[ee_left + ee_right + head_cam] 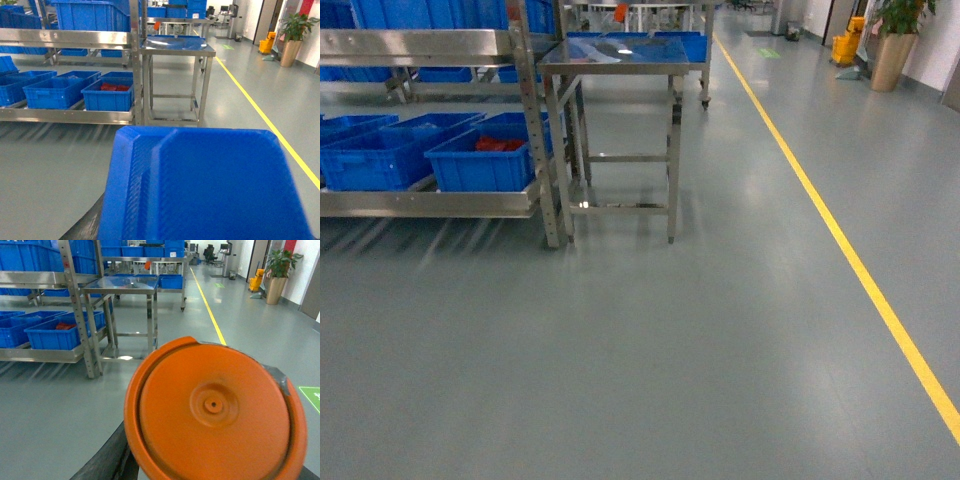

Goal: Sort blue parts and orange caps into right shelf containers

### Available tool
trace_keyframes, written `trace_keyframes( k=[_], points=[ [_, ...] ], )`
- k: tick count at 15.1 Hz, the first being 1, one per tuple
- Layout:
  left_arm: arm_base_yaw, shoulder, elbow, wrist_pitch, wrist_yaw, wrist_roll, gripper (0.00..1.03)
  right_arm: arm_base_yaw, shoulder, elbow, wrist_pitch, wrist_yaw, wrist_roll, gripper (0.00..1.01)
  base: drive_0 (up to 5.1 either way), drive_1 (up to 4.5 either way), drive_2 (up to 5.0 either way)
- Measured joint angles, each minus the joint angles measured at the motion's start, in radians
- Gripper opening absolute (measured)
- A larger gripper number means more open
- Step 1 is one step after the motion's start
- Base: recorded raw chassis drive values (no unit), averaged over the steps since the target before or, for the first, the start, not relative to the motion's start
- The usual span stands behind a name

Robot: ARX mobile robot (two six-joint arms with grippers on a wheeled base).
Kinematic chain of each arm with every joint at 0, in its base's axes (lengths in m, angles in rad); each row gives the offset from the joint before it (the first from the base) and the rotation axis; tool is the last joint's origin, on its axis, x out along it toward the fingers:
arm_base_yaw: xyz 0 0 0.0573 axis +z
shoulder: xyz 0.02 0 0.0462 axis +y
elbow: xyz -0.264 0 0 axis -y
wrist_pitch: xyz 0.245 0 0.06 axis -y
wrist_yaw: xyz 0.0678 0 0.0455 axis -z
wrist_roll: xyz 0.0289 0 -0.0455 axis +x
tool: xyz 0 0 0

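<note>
Fingers on both arms are hidden: a blue moulded plastic part (205,185) fills the left wrist view, a round orange plastic cap (215,410) the right, presumably carried. Approach the bright-blue ribbed crates (485,158) on the steel shelf (430,200) squarely, beside the steel bench (620,60).

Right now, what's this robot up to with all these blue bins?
It is carrying parts across a workshop floor toward a metal shelf. A blue part fills the left wrist camera's view and an orange cap fills the right one, each apparently held at its arm, though the grippers are hidden. Ahead, blue crates sit on the low shelf beside a steel table; one holds something red. Nothing is sorted yet.
</note>
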Motion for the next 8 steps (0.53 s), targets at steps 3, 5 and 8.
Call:
trace_keyframes(
  k=[3,5,8],
  points=[
    [0.000,0.000,0.000,0.000,0.000,0.000,0.43,0.000,0.000,0.000,-0.001,0.000,0.000,0.44,0.0,4.30,-4.4],
    [0.000,0.000,0.000,0.002,-0.001,0.000,0.43,0.000,0.000,0.000,0.000,0.000,0.000,0.44,-0.1,4.25,-4.4],
    [0.000,0.000,0.000,-0.002,0.000,0.000,0.43,0.000,0.000,0.000,-0.002,0.000,0.000,0.44,0.0,4.28,-4.4]
  ],
)
